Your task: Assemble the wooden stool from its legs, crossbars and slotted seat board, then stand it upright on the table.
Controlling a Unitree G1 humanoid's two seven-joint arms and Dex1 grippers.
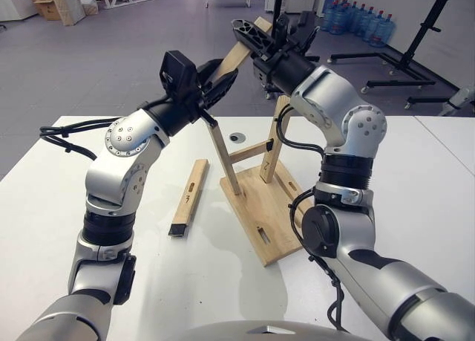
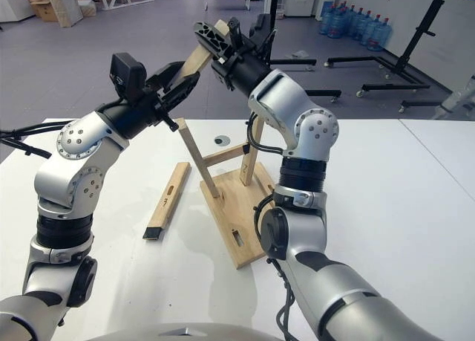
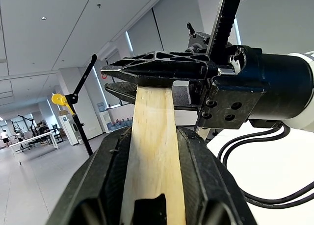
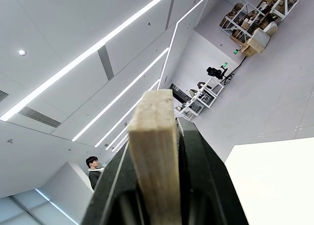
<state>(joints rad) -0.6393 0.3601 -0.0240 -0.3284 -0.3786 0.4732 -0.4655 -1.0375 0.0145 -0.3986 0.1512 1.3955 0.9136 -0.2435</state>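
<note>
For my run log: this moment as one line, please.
left gripper: shut on plank | right gripper: shut on same plank, raised | seat board: on table, two legs, one crossbar fitted | slotted bar: loose on table

Silver-grey left arm (image 1: 111, 185) and right arm (image 1: 326, 96): round screw-ringed joint housings (image 1: 126, 138), black wrist sections (image 1: 174, 114), looping black cables (image 1: 46, 133); black left gripper (image 1: 221, 79), lattice-ribbed black right gripper (image 1: 239, 27).
</note>
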